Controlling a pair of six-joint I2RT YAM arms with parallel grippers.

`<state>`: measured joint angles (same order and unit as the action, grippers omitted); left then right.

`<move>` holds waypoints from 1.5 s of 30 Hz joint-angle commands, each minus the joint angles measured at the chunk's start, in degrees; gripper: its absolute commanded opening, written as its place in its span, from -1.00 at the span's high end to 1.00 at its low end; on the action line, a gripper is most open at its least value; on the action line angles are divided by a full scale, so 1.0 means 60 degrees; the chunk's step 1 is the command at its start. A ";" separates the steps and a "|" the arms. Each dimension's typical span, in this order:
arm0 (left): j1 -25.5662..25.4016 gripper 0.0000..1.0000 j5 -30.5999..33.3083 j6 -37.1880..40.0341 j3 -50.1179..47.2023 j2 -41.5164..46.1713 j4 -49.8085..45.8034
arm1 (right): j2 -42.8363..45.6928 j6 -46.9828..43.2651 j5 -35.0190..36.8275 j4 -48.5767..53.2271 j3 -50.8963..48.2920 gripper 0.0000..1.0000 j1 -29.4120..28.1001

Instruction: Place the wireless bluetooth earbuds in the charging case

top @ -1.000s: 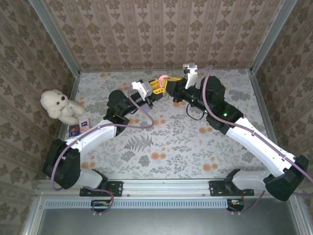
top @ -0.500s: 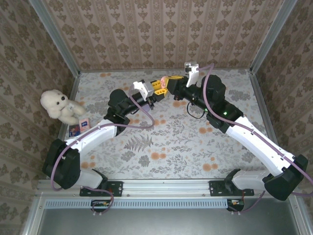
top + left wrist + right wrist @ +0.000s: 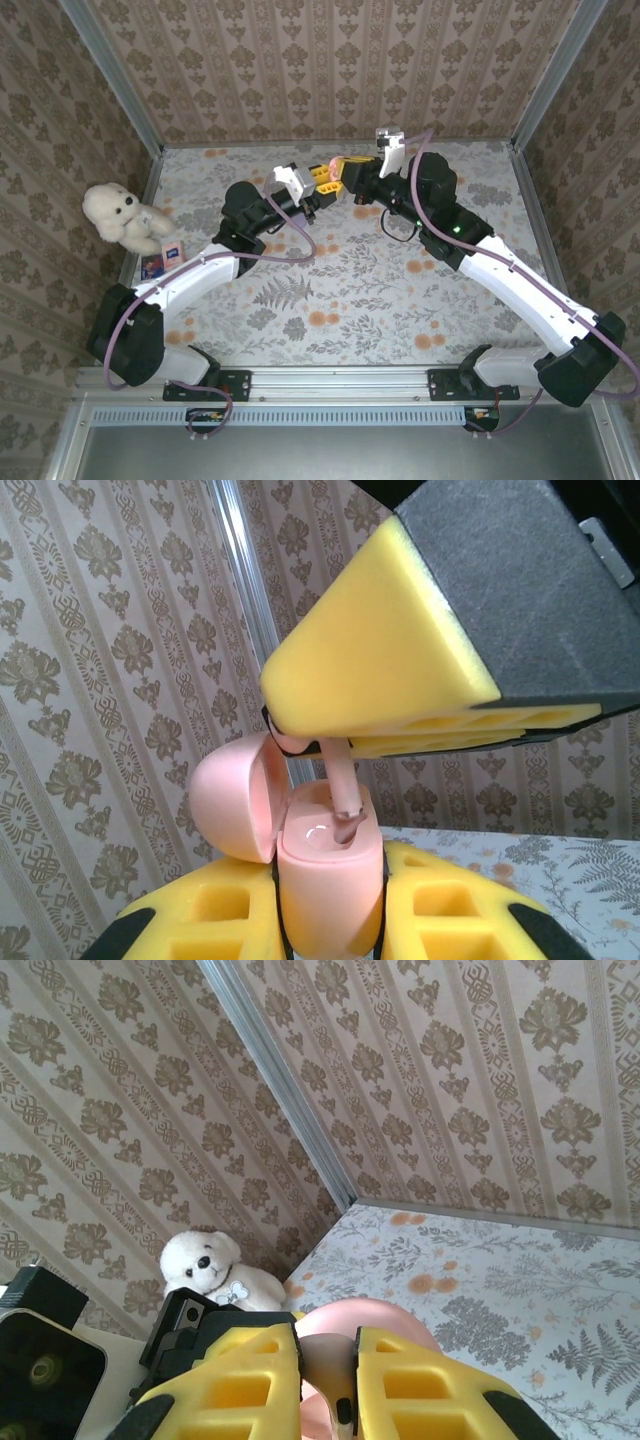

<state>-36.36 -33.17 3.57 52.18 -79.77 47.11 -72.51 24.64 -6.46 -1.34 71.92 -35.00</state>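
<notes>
The charging case (image 3: 330, 880) looks pale pink here and stands upright with its lid (image 3: 228, 802) hinged open to the left. My left gripper (image 3: 330, 912) is shut on its body between yellow foam pads (image 3: 200, 915). From above, my right gripper (image 3: 328, 1385) is shut on a pink earbud (image 3: 338, 1365). The earbud's stem (image 3: 343, 780) points down, with its tip at the mouth of a well in the case. In the top view, both grippers (image 3: 322, 176) (image 3: 346, 172) meet at the case (image 3: 328, 162), above the far middle of the table.
A white teddy bear (image 3: 122, 215) sits at the table's left edge against the wall, with a small card (image 3: 163, 260) beside it. Patterned walls and metal corner posts close in the floral table (image 3: 340, 290) on three sides.
My right gripper has shifted a little left, toward the left gripper, bringing the earbud over the open case. The left arm has barely moved.
</notes>
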 commanded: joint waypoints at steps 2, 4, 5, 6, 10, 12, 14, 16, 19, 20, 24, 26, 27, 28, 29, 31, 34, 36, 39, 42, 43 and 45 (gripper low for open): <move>-0.0082 1.00 -0.0102 -0.0135 0.0381 0.0240 0.0066 | -0.0141 0.0206 -0.0198 -0.0344 -0.0138 0.66 0.0048; -0.0084 1.00 -0.0083 -0.0130 0.0392 0.0243 0.0044 | -0.0156 0.0201 -0.0225 -0.0322 -0.0164 0.66 0.0048; -0.0092 1.00 -0.0068 -0.0127 0.0396 0.0254 0.0029 | -0.0157 0.0205 -0.0242 -0.0313 -0.0182 0.67 0.0044; -0.0085 1.00 -0.0059 -0.0134 0.0407 0.0262 0.0019 | -0.0151 0.0188 -0.0263 -0.0286 -0.0180 0.67 0.0047; -0.0091 1.00 -0.0040 -0.0127 0.0438 0.0260 -0.0028 | -0.0138 0.0029 -0.0365 -0.0118 -0.0165 0.68 0.0048; -0.0089 1.00 -0.0032 -0.0112 0.0443 0.0267 -0.0070 | -0.0132 -0.0108 -0.0424 0.0032 -0.0156 0.68 0.0046; -0.0083 1.00 -0.0013 -0.0098 0.0449 0.0280 -0.0103 | -0.0102 -0.0266 -0.0477 0.0186 -0.0136 0.69 0.0048; -0.0081 1.00 0.0000 -0.0098 0.0458 0.0272 -0.0129 | -0.0069 -0.0454 -0.0519 0.0344 -0.0122 0.69 0.0048; -0.0092 1.00 0.0005 -0.0097 0.0484 0.0275 -0.0176 | -0.0069 -0.0734 -0.0632 0.0639 -0.0024 0.69 0.0048; -0.0091 1.00 -0.0003 -0.0098 0.0487 0.0272 -0.0190 | -0.0084 -0.0828 -0.0711 0.0759 0.0044 0.69 0.0044; -0.0086 1.00 -0.0020 -0.0127 0.0540 0.0218 -0.0209 | -0.0265 -0.1195 -0.0979 0.1198 0.0391 0.70 0.0033; -0.0092 1.00 -0.0036 -0.0156 0.0562 0.0212 -0.0218 | -0.0361 -0.1340 -0.1062 0.1370 0.0545 0.70 0.0019; -0.0081 1.00 -0.0038 -0.0157 0.0571 0.0189 -0.0228 | -0.0427 -0.1401 -0.1111 0.1447 0.0631 0.70 0.0019; -0.0087 1.00 -0.0041 -0.0171 0.0581 0.0171 -0.0227 | -0.0475 -0.1458 -0.1150 0.1515 0.0706 0.70 -0.0001; -0.0092 1.00 -0.0045 -0.0178 0.0598 0.0160 -0.0241 | -0.0524 -0.1520 -0.1185 0.1566 0.0788 0.71 0.0004; -0.0092 1.00 -0.0053 -0.0185 0.0617 0.0153 -0.0276 | -0.0638 -0.1601 -0.1274 0.1693 0.0938 0.71 0.0003; -0.0083 1.00 -0.0093 -0.0196 0.0658 0.0105 -0.0322 | -0.0809 -0.1704 -0.1406 0.1844 0.1185 0.72 0.0002; -0.0085 1.00 -0.0099 -0.0227 0.0673 0.0079 -0.0314 | -0.0917 -0.1741 -0.1432 0.1946 0.1331 0.72 -0.0011; -0.0091 1.00 -0.0083 -0.0215 0.0675 0.0074 -0.0348 | -0.0972 -0.1765 -0.1383 0.1989 0.1347 0.72 -0.0022; -0.0091 1.00 -0.0067 -0.0199 0.0674 0.0100 -0.0372 | -0.0887 -0.1778 -0.1257 0.1997 0.1205 0.73 0.0003; -0.0083 1.00 -0.0046 -0.0200 0.0660 0.0097 -0.0381 | -0.0857 -0.1778 -0.1206 0.1994 0.1150 0.73 0.0004; -0.0092 1.00 -0.0025 -0.0200 0.0647 0.0120 -0.0376 | -0.0764 -0.1778 -0.1117 0.1982 0.1052 0.73 0.0004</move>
<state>-36.25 -31.86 2.92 53.69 -79.79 42.39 -77.01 14.68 -11.16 8.36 78.83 -34.37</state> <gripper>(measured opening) 0.210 0.136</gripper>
